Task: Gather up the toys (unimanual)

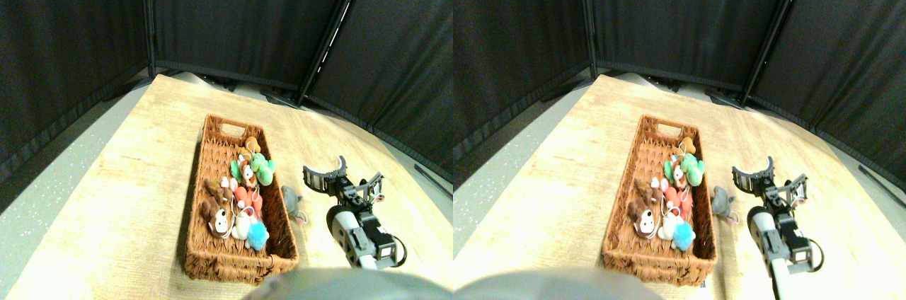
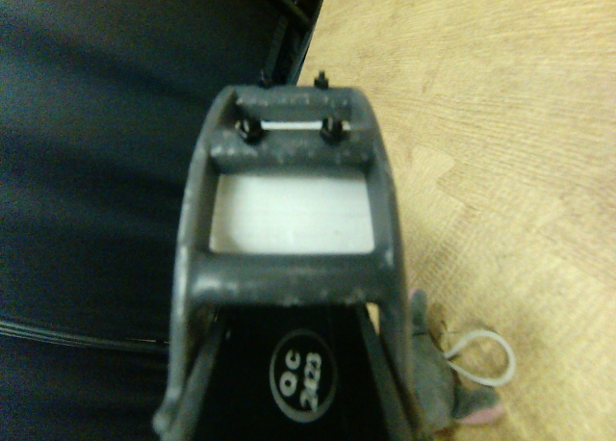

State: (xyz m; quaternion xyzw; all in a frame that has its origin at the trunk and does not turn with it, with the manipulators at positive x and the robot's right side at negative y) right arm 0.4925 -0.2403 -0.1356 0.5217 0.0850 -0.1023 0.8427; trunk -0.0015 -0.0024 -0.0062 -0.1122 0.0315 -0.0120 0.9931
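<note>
A long brown wicker basket (image 1: 237,261) lies on the pale wooden table (image 1: 127,194), its handle end pointing away toward the black curtain panels (image 1: 241,17). Inside it sits a heap of small plush toys: a green one (image 1: 263,168) and an orange one (image 1: 252,145) at the far end, a red one (image 1: 248,199) in the middle, a brown-and-white one (image 1: 216,220) against the left wall and a bright blue one (image 1: 257,236) nearest the camera, with white cord loops showing among them.

One grey toy (image 1: 291,202) is still outside, lying on the table just beside the basket's right wall. In the wrist view this grey toy (image 2: 430,388) shows at the edge of the dark jaw frame, with a pink tip and a white cord loop (image 2: 481,356) resting on the wood.

The right gripper (image 1: 343,176) is over the table to the right of the grey toy, apart from it. Its jaws are spread wide with nothing between them. Whether the gripper sits on the table or hangs just above it is hard to say from here
</note>
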